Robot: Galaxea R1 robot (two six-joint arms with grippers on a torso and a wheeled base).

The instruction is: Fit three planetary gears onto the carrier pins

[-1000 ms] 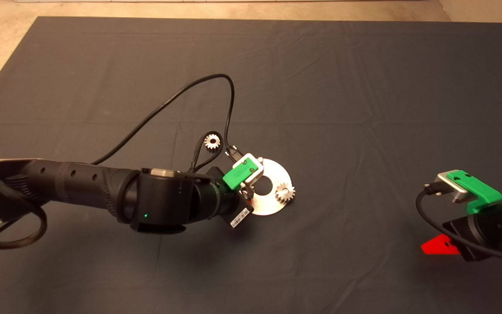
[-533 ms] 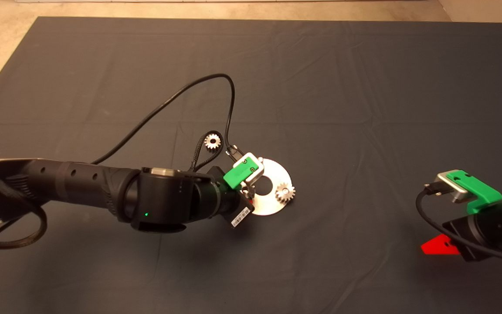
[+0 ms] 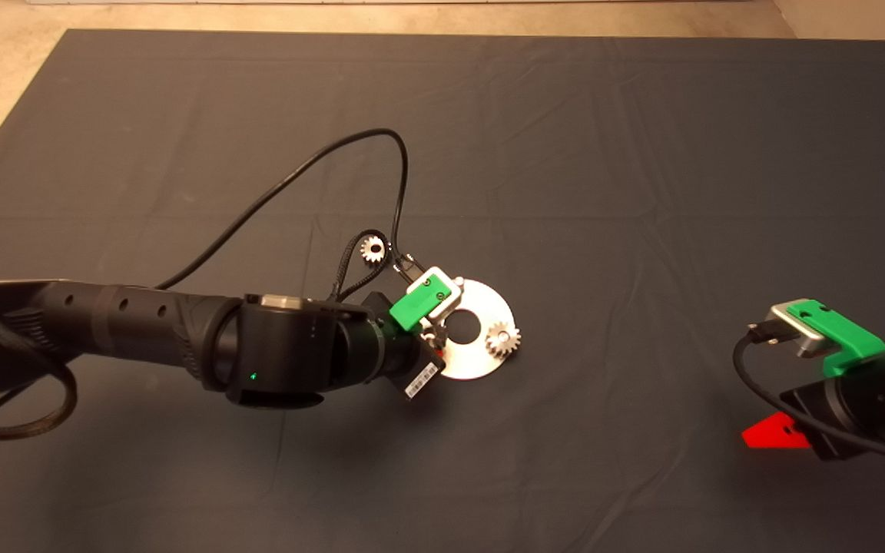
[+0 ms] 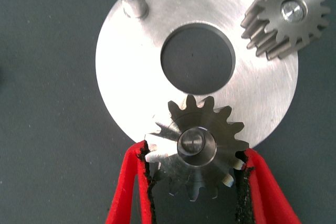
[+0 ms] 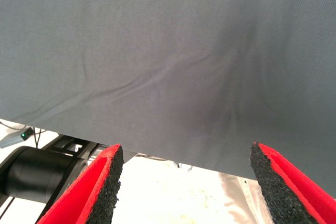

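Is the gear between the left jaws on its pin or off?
Off. The pin's top shows through the hole of the gear, which is held up above the plate.
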